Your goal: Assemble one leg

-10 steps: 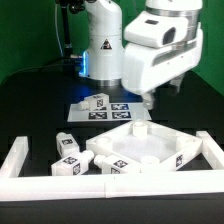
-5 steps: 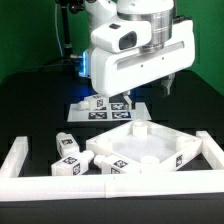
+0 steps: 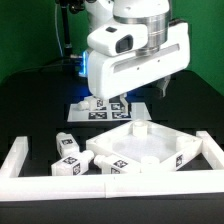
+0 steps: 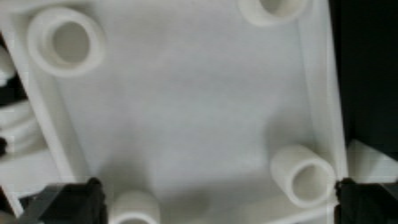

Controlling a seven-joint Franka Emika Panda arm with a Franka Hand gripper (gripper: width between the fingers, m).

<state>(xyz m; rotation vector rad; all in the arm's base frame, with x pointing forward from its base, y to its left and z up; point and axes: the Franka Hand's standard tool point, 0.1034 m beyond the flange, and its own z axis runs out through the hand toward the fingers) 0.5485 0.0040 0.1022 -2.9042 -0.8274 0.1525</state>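
Observation:
The white square panel (image 3: 140,146) with round sockets lies on the black table. In the wrist view it fills the picture (image 4: 196,100), with sockets (image 4: 66,43) near its corners. One leg (image 3: 97,102) lies on the marker board (image 3: 125,112). Two more legs (image 3: 66,142) (image 3: 68,165) lie to the exterior view's left of the panel, and another lies against its front. My gripper (image 3: 118,100) hangs above the panel, its fingers in plain view. In the wrist view the gripper (image 4: 217,200) is open wide and empty, with its dark fingers (image 4: 75,196) over the panel.
A low white fence (image 3: 20,156) runs round the front and both sides of the work area. The robot base (image 3: 100,45) stands at the back. Black table shows beyond the panel's edge (image 4: 370,90).
The arm has swung toward the exterior view's left and turned, with the hand over the panel. The legs and panel have not moved.

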